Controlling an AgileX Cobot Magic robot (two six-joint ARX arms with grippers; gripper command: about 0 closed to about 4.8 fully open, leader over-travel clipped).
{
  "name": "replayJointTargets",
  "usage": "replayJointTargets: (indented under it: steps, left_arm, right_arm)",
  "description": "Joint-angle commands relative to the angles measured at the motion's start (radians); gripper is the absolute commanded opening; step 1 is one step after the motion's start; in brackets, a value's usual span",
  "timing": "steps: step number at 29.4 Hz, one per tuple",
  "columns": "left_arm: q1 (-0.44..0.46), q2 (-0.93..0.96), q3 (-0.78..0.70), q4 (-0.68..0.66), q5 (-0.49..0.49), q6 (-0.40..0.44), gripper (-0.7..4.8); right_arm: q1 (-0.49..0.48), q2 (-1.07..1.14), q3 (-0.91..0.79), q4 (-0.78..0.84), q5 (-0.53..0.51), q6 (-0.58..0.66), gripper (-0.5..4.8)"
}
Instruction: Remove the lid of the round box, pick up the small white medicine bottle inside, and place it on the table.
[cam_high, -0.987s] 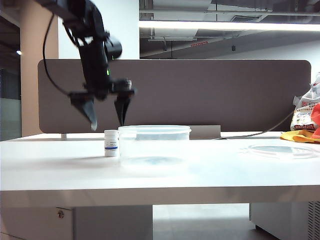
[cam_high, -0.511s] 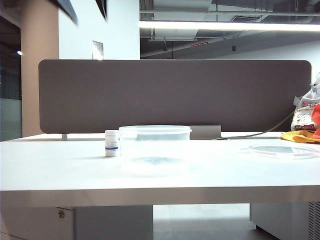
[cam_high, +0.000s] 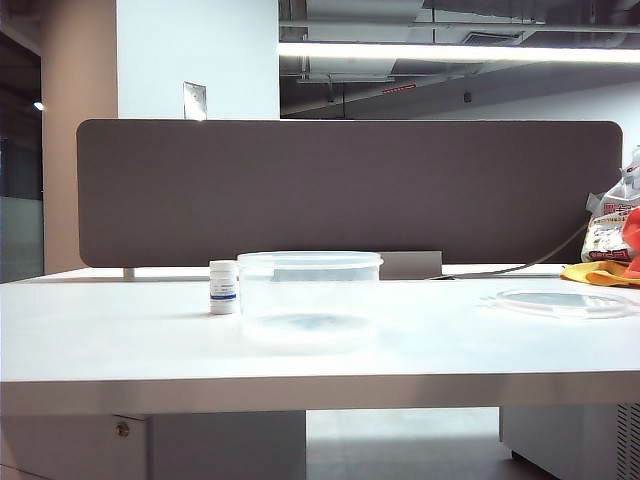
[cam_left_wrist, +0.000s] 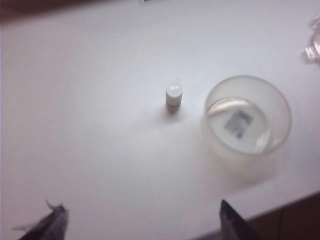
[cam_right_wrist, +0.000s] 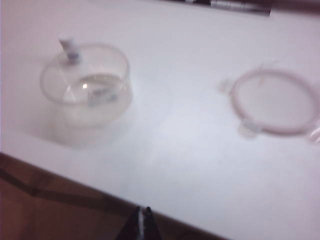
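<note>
Neither arm showed in the exterior view. Left gripper (cam_left_wrist: 141, 222) hung high over the tabletop (cam_high: 120, 330), looking down, jaws spread wide w/ nothing between; only the two fingertips (cam_left_wrist: 52, 225) showed at the frame edge. Right gripper (cam_right_wrist: 141, 225) sat over the tabletop's front edge, jaws pressed together, empty.

Bottle (cam_high: 223, 287) stood upright on the tabletop, just beside the box (cam_high: 309, 296) on its left in the exterior view, capped, apart from both grippers. Box was open, nothing standing in it. Lid (cam_high: 560, 301) lay flat well to the right, tabs visible in the right wrist view.

Behind: dark partition (cam_high: 350, 190), a cable (cam_high: 520, 265), and a bag (cam_high: 612, 228) plus yellow cloth (cam_high: 600, 273) at far right. Nothing stood between the left gripper and the bottle.
</note>
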Motion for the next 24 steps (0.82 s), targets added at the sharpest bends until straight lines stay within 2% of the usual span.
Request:
replayJointTargets:
  steps: [1,8,11,15,19,24]
  left_arm:
    - [-0.002,-0.167,-0.283,0.247,0.028,-0.066,3.95]
    - [-0.002,-0.479,-0.873,0.552,0.095,-0.148,3.95]
    - [-0.002,-0.565,-1.061,0.655,0.112,-0.188,3.95]
    - [-0.002,-0.638,-1.226,0.780,0.113,-0.211,3.94]
    - [-0.002,-0.658,-1.335,0.903,0.108,-0.211,3.89]
    - [-0.002,-0.658,-1.416,1.061,0.104,-0.209,3.06]
  right_arm:
    - [0.002,-0.063,-0.089,0.085,-0.006,0.021,-0.01]
    - [0.002,-0.161,-0.248,0.164,-0.006,0.019,-0.01]
    - [0.002,-0.175,-0.304,0.180,-0.006,0.027,-0.01]
    - [0.002,-0.174,-0.354,0.220,-0.005,0.098,0.00]
    - [0.002,-0.174,-0.400,0.244,-0.006,0.112,-0.01]
    - [0.002,-0.175,-0.465,0.316,-0.002,0.193,-0.01]
